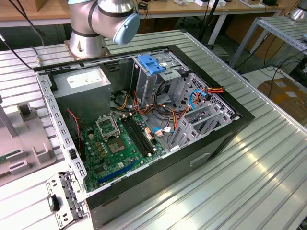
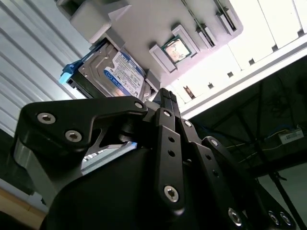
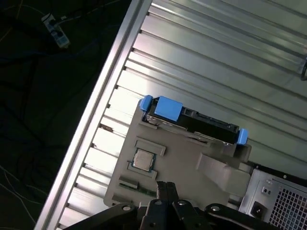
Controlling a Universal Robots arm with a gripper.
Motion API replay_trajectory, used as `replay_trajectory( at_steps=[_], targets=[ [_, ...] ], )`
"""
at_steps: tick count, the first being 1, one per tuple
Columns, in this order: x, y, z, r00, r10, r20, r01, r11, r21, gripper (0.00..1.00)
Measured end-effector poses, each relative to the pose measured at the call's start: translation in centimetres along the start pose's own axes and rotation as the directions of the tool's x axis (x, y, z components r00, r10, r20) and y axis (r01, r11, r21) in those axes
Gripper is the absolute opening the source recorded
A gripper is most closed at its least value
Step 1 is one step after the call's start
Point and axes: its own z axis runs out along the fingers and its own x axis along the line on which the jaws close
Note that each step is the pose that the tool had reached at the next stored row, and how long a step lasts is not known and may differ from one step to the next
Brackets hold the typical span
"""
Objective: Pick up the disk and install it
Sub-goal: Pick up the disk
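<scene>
Two fingers of our gripper are clenched empty, so we might knock the disk at the edge of the grey holder.

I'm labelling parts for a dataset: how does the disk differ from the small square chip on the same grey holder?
The disk is far larger than the chip. The disk stands on edge in a slot; the chip lies flat in a recess. The disk has blue side rails and a white-and-blue label; the chip is a bare silver square. Both sit on the grey holder.
</scene>
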Motion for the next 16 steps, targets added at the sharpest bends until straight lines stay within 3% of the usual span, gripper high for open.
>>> replay_trajectory(
  at_steps=[5,16],
  targets=[
    [0.00,0.00,0.00,0.9992,-0.040,-0.0018,0.040,0.9992,-0.0010,0.11],
    [0.00,0.00,0.00,0.9964,-0.084,-0.0037,0.084,0.9964,-0.0023,0.11]
  ],
)
